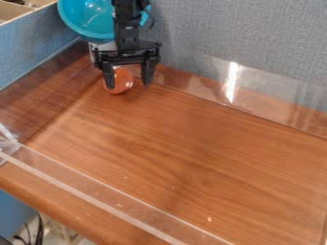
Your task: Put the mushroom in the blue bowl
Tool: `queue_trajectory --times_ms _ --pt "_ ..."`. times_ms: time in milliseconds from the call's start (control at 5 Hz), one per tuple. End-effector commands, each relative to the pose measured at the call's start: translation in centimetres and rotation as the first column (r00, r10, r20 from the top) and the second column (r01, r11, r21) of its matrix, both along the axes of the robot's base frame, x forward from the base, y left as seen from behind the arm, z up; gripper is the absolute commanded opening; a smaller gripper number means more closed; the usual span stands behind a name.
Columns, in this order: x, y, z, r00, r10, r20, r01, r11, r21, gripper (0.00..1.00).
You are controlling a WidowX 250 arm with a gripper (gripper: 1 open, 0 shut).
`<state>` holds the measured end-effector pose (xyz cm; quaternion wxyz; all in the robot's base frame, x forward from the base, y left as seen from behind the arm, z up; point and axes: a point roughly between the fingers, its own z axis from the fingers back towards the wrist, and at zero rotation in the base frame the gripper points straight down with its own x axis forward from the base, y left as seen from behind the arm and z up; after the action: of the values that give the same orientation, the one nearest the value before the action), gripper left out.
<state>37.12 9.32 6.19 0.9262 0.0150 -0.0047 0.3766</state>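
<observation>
The mushroom (pixel 120 84), orange-red with a pale patch, lies on the wooden tabletop near the back left corner. My gripper (pixel 128 77) hangs straight over it, open, with its two black fingers (pixel 103 69) standing on either side of the mushroom; I cannot tell whether they touch it. The blue bowl (pixel 87 16) sits behind the arm at the top left, tilted toward the camera and partly hidden by the arm.
A grey fabric wall (pixel 243 38) runs along the back of the table. A blue-grey panel (pixel 26 48) closes the left side. A clear plastic rim (pixel 76 191) borders the table's front edge and back edge.
</observation>
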Motion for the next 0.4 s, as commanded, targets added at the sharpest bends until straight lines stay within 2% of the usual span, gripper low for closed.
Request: queue_trajectory --times_ms 0,200 --pt "0.30 -0.26 1.32 0.999 -0.002 0.037 0.002 1.000 0.010 1.00" --pt "0.31 -0.33 0.97 1.000 0.005 0.030 -0.005 1.000 0.006 1.00"
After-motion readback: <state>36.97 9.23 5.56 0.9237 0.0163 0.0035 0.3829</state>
